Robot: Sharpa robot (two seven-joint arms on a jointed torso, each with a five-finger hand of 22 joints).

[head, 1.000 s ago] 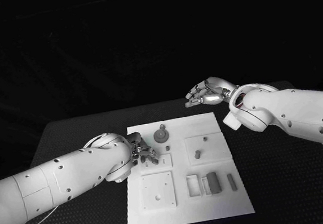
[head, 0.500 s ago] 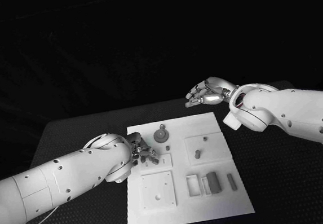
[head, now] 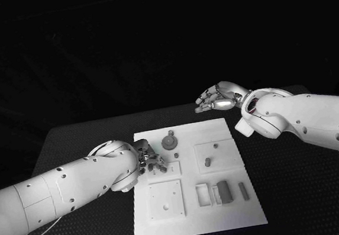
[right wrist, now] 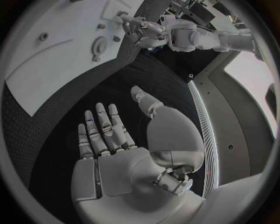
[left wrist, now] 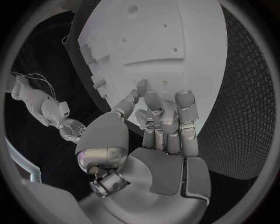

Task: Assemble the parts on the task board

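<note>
almost no change vs 1 s ago: left hand still at task board left edge, fingers bunched on a small part, grip unclear. right hand still hovers apart, empty, over counter. insertion probably ongoing.

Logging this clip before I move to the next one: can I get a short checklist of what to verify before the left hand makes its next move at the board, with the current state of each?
1. Left hand at the task board: ok, its fingers sit on the board's left side near a small square recess.
2. Part held in the left hand: cannot tell, the curled fingers hide what is under them.
3. Right hand clear of the work: ok, it is off the board past the far right corner, fingers apart, holding nothing.
4. Gear-shaped part unobstructed: ok.
5. Loose parts near the board's near edge: ok, untouched.
</note>
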